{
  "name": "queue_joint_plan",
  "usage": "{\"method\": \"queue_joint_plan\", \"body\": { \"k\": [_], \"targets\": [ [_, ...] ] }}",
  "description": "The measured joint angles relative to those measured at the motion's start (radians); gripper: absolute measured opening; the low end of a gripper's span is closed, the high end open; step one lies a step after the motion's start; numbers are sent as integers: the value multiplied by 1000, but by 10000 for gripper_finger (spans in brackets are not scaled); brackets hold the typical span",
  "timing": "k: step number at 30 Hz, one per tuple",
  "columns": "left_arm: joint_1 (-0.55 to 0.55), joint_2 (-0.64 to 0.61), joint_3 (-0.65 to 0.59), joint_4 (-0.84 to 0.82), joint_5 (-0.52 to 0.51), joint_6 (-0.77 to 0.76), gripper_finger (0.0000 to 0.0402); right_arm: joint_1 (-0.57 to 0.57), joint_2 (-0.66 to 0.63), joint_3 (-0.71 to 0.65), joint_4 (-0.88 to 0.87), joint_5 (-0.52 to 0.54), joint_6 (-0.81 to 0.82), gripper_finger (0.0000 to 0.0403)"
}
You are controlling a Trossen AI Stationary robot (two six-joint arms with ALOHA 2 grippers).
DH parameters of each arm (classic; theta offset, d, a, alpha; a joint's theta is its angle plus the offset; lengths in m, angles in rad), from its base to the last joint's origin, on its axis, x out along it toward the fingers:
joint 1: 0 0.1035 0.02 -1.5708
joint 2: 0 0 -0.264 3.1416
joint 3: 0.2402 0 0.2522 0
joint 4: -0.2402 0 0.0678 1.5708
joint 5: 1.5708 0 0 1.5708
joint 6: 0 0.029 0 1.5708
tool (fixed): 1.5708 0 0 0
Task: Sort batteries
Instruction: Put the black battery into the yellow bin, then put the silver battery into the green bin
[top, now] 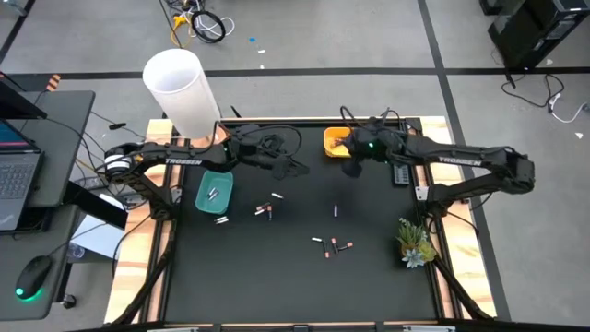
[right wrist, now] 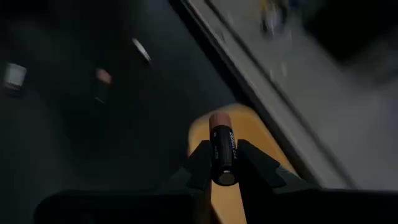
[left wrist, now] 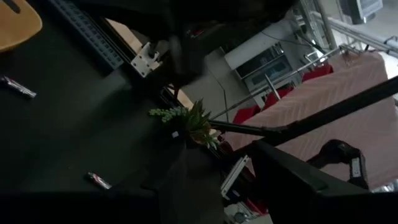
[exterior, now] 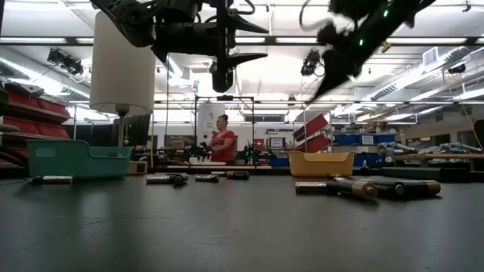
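Right gripper (right wrist: 222, 163) over yellow bin (top: 336, 141), far table edge.
Clamped on a dark battery (right wrist: 222, 152); left gripper (top: 293, 168) fingers apart, above open mat.

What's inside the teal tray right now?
The teal tray holds at least two pale batteries, seen from above. From table height its wall hides the inside, and the left arm's hand is off to its side, covering none of it.

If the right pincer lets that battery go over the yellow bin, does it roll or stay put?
Likely rolls a bit: the battery is a smooth cylinder, pinched only at its sides by the right pincer. The yellow bin has raised walls, so it should stay inside. It looks rigid, so it probably won't deform.
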Motion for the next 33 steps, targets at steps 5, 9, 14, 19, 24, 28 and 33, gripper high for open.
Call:
{"method": "queue_joint_plan", "body": {
  "k": [5,9,14,19,24,28,33],
  "targets": [
    [-12,0,0,0,-4,-23,188,-113,67,0,-36,-52,130,57],
    [-27,0,-1,0,-4,-25,188,-177,119,0,-54,-93,219,57],
    [-40,0,-2,0,-19,-24,188,-230,173,0,-64,-118,258,76],
    [-43,0,-2,-1,-26,-23,188,-258,206,0,-55,-119,257,108],
    [-43,0,-2,-2,-27,4,188,-265,204,0,-56,-120,238,118],
    [-47,0,-2,-51,-70,67,186,-261,162,0,-68,-148,241,118],
    [-75,0,-2,-187,-159,159,173,-229,73,0,-72,-252,254,118]
  ]
}}
